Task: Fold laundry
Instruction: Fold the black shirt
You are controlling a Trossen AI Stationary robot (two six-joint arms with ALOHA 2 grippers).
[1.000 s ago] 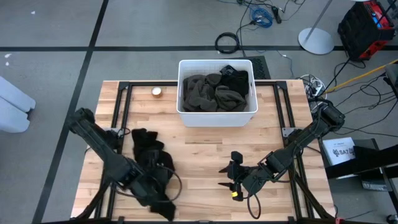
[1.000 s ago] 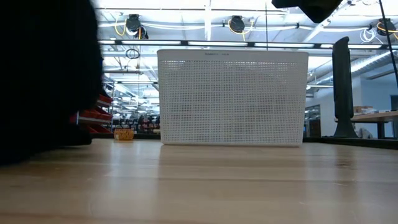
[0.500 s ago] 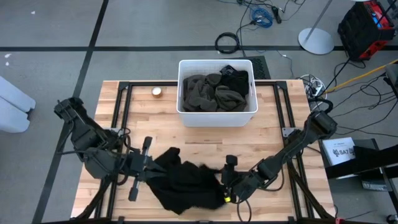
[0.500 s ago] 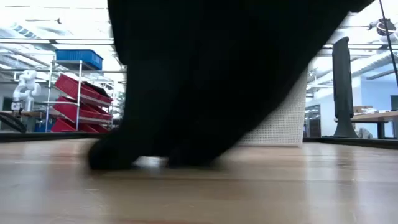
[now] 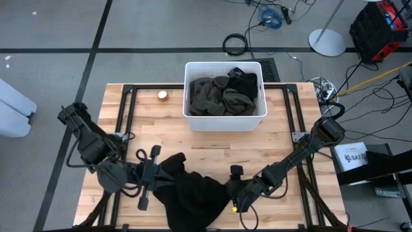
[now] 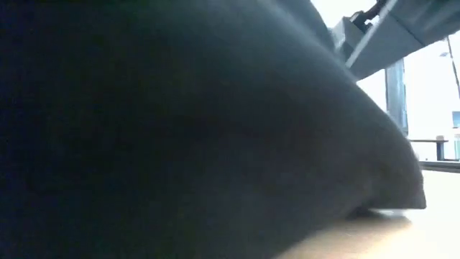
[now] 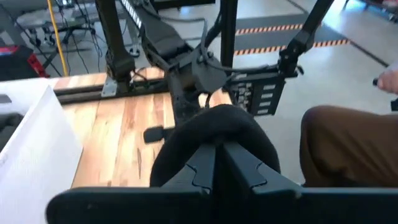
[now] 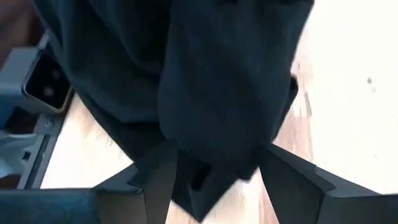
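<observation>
black garment (image 5: 193, 196) in front of white bin (image 5: 224, 120) | left gripper (image 5: 161, 177) clamps it | right gripper (image 5: 230, 195) open at it

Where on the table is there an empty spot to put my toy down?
Bare wood lies between the white bin and the black garment, and beside the small round thing left of the bin. The front is crowded: the left gripper holds that garment and the right gripper is open at it.
</observation>
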